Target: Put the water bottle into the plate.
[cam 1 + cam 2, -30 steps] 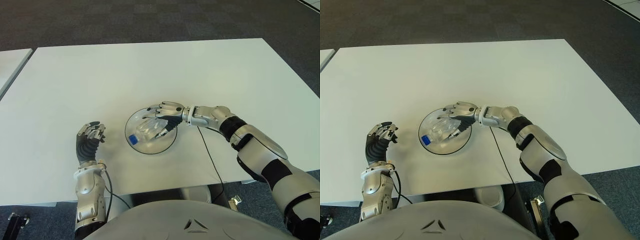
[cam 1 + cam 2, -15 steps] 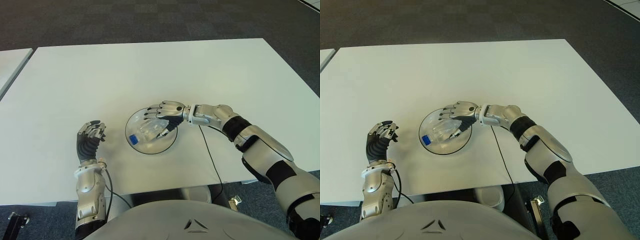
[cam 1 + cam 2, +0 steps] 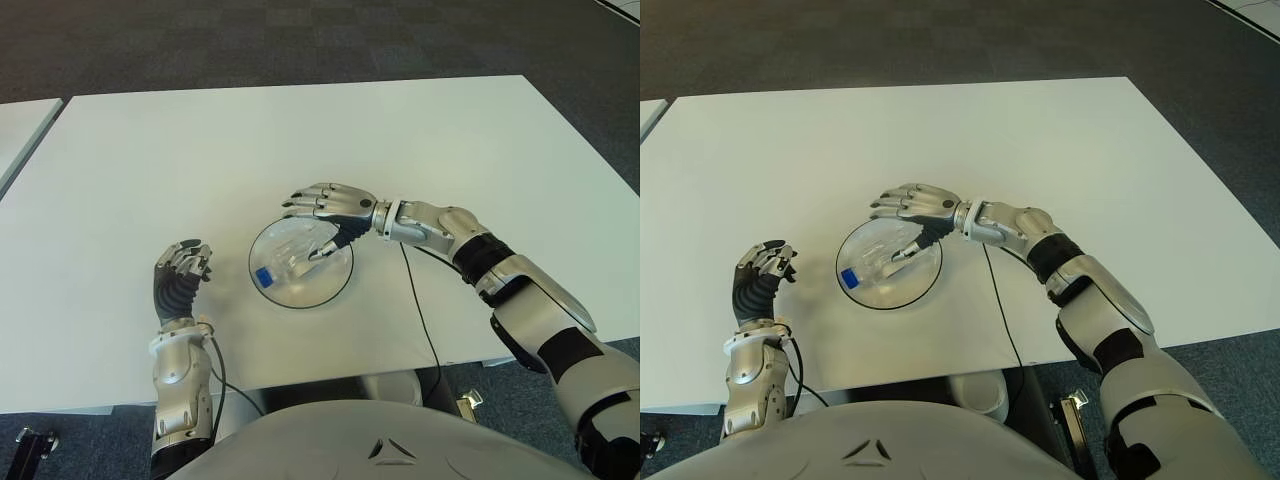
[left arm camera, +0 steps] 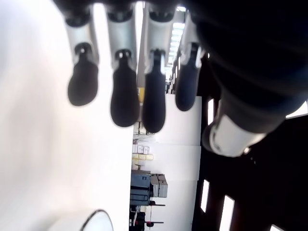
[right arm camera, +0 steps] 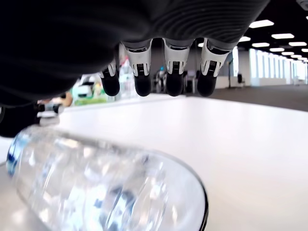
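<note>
Right hand [image 3: 325,208]: held above the plate's far rim, fingers spread, nothing gripped.
Water bottle [image 3: 288,262]: laid flat inside the plate [image 3: 338,285], blue cap [image 3: 263,277] pointed near-left.
Left hand [image 3: 180,275]: positioned left of plate, fingers curled, empty.

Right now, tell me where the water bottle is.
The water bottle lies on its side in the plate, near the table's front edge, under the open right hand.
</note>
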